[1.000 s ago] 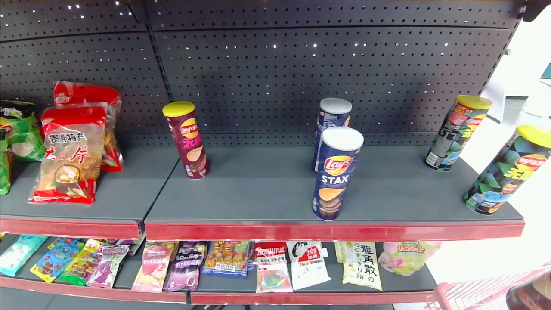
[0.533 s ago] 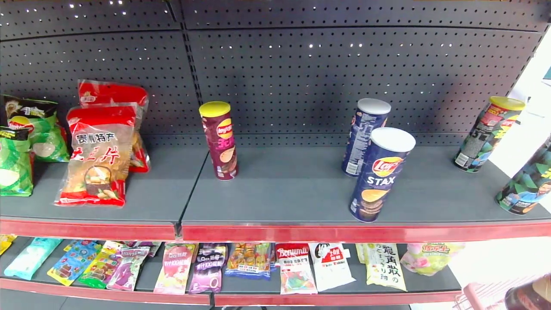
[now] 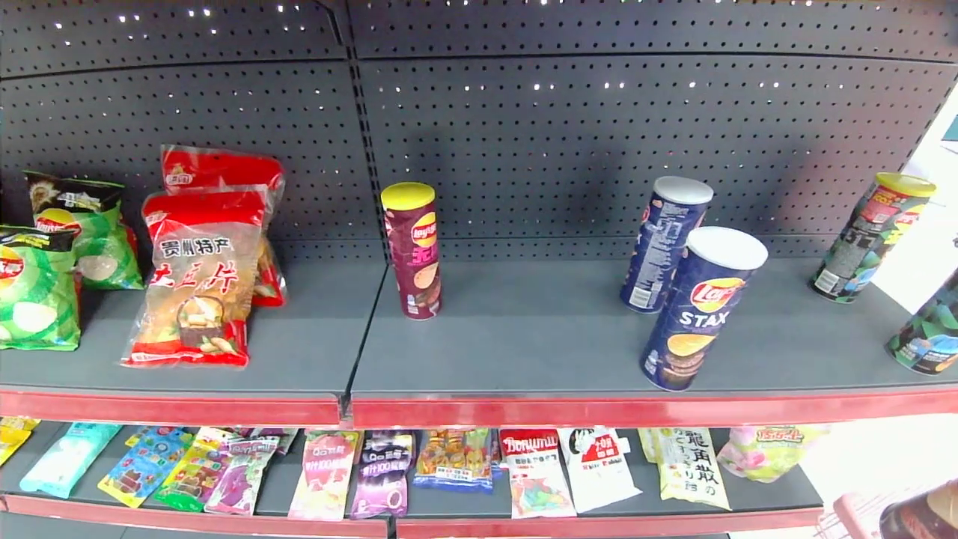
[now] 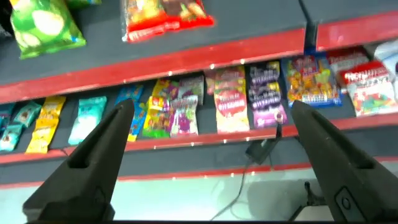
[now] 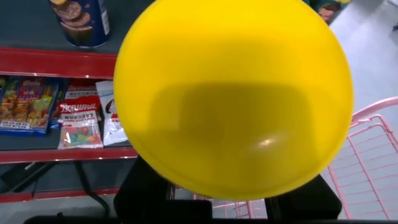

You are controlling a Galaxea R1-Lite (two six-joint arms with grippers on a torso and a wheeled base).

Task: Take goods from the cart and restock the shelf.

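Nearest, the right gripper (image 5: 227, 202) clamps a yellow-lidded can (image 5: 233, 93) close to the pink cart (image 5: 373, 149) at the near right. The left gripper (image 4: 211, 107) hangs spread and empty before the lower shelf's snack packets (image 4: 230, 99). Farther off, the upper shelf (image 3: 569, 344) carries a purple can (image 3: 413, 251) and two blue cans (image 3: 696, 307).
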